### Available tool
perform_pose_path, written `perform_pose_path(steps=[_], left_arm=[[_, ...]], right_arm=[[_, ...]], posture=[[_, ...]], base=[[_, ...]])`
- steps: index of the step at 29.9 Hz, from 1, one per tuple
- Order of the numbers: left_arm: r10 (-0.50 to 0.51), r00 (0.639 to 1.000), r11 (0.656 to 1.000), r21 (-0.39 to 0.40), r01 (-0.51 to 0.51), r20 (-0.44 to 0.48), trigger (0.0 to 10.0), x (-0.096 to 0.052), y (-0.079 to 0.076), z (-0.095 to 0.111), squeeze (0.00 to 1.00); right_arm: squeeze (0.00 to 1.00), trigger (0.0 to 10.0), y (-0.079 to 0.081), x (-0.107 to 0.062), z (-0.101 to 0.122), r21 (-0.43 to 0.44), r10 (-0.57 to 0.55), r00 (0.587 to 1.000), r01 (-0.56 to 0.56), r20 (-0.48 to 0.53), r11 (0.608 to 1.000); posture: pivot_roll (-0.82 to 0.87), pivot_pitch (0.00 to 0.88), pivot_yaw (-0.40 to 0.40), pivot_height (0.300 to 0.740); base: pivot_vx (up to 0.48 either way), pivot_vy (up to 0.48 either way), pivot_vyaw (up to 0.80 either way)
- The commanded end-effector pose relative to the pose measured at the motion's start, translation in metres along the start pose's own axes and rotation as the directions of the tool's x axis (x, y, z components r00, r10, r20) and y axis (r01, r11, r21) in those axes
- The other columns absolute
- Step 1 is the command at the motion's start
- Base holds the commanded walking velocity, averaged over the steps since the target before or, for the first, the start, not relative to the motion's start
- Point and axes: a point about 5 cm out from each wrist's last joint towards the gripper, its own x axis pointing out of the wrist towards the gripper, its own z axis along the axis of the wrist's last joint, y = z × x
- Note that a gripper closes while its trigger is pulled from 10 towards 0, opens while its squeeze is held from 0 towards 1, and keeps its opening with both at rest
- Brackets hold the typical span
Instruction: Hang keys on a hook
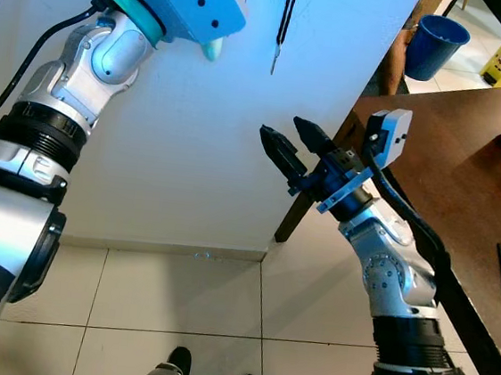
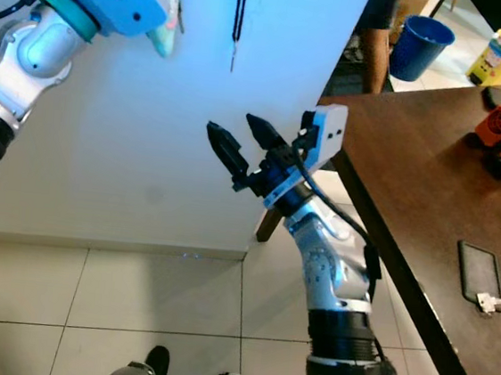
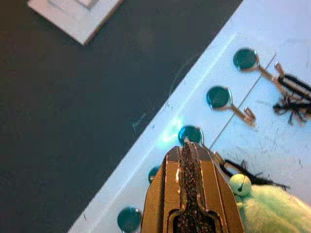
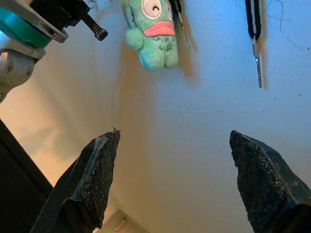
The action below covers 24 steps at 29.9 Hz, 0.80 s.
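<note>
Up at ten o'clock I have the left pincer point(image 3: 192, 194) raised against the white wall point(image 1: 192, 146), its two fingers pressed together right at a row of round teal hooks point(image 3: 218, 97). The keys point(image 4: 181, 26) hang on their ring just beside those fingers, alongside a green plush keychain point(image 4: 150, 31) with a pink mouth; the plush's long axis runs straight down the wall, and I can barely make out a thin key blade next to it. At three o'clock from the plush a black lanyard point(image 1: 286, 17) hangs vertically with a small metal piece at its tip. Further right, the right pincer point(image 1: 295, 147) is spread wide, empty, pointing toward the wall. At three o'clock stands the dark desk point(image 2: 431, 171).
</note>
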Motion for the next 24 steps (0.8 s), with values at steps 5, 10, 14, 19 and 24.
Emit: perform_pose_path(steps=[5, 10, 14, 19, 24], left_arm=[[0.024, 1.000, 1.000, -0.002, -0.024, 0.004, 10.0, 0.004, 0.005, 0.001, 0.00], [0.035, 0.999, 0.999, 0.000, -0.035, -0.021, 10.0, 0.001, 0.008, -0.005, 0.00], [0.042, 0.998, 0.999, 0.004, -0.042, -0.038, 10.0, -0.002, 0.009, -0.010, 0.00], [0.054, 0.995, 0.998, -0.013, -0.055, -0.080, 10.0, -0.006, 0.010, -0.018, 0.00], [0.064, 0.992, 0.997, -0.035, -0.068, -0.109, 10.0, -0.009, 0.009, -0.022, 0.00]], right_arm=[[0.00, 10.0, 0.000, -0.005, -0.002, 0.006, -0.008, 1.000, 0.008, -0.009, 1.000], [0.00, 10.0, 0.000, -0.005, -0.002, 0.005, -0.010, 1.000, 0.010, -0.010, 1.000], [0.00, 10.0, 0.000, -0.006, -0.002, 0.005, -0.011, 1.000, 0.011, -0.012, 1.000], [0.00, 10.0, 0.001, -0.007, -0.002, 0.004, -0.012, 1.000, 0.012, -0.016, 1.000], [0.00, 10.0, 0.000, -0.007, -0.001, 0.003, -0.014, 1.000, 0.014, -0.017, 1.000]], posture=[[-0.09, 0.171, 0.019, 0.740], [-0.09, 0.174, 0.019, 0.740], [-0.09, 0.175, 0.019, 0.740], [-0.09, 0.177, 0.018, 0.740], [-0.10, 0.180, 0.017, 0.740]], base=[[0.000, 0.000, 0.00], [0.000, 0.000, 0.00], [0.000, 0.000, 0.00], [0.000, 0.000, 0.00], [0.000, 0.000, 0.00]])
